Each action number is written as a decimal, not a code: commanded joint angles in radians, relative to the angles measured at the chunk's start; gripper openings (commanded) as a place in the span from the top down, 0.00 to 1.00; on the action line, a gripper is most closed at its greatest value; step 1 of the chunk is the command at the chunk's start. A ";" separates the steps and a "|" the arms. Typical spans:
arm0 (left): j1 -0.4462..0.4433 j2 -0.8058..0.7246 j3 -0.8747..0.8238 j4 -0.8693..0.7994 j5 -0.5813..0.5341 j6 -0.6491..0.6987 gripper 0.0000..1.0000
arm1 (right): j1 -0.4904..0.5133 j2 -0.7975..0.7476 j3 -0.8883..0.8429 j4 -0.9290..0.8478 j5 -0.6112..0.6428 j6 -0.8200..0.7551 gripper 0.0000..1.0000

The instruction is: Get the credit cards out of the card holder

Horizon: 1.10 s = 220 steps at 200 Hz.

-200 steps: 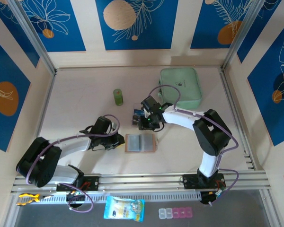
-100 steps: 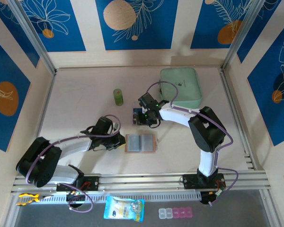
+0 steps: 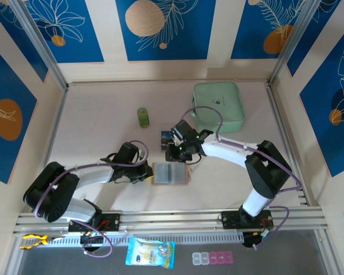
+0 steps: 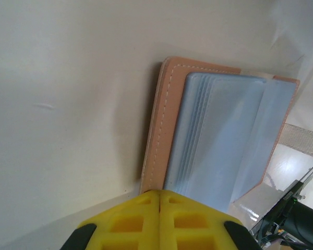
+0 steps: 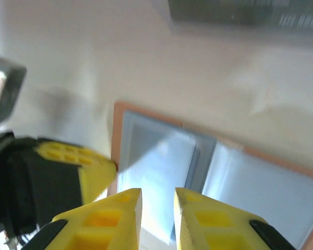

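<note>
the card holder (image 3: 170,173) is laid open on the table (image 3: 103,114), near the front middle. the left gripper (image 3: 147,174) is set at its left edge, and the right gripper (image 3: 182,158) just behind it. the credit cards (image 3: 167,137) are placed further back. a pouch (image 3: 218,106) is seen at the rear right, with a cylinder (image 3: 143,117) to its left.

A pale tabletop (image 3: 103,114) is enclosed by walls with blue panels (image 3: 163,28) printed with white leaves and orange discs. A mint-green zip pouch (image 3: 218,106) is laid flat near the far right corner of the tabletop. A small green cylinder (image 3: 143,117) is placed well to its left, toward the far edge. Beyond the near edge, past the metal rails (image 3: 172,217), a grey strip (image 3: 286,258) is seen: on it lie a blue-and-white packet (image 3: 151,252), a row of clear and pink pill boxes (image 3: 212,258) to its right, and a small yellow item (image 3: 33,241) at the left end.
</note>
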 commanded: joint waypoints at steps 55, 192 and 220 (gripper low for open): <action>-0.009 0.023 -0.016 -0.041 -0.014 0.003 0.96 | 0.038 -0.009 -0.133 0.191 -0.191 0.149 0.67; -0.009 0.043 -0.003 -0.058 -0.022 0.010 0.97 | 0.059 0.076 -0.077 0.105 -0.116 0.110 0.68; -0.010 0.048 0.000 -0.059 -0.025 0.011 0.97 | 0.058 0.057 -0.073 0.042 -0.076 0.084 0.68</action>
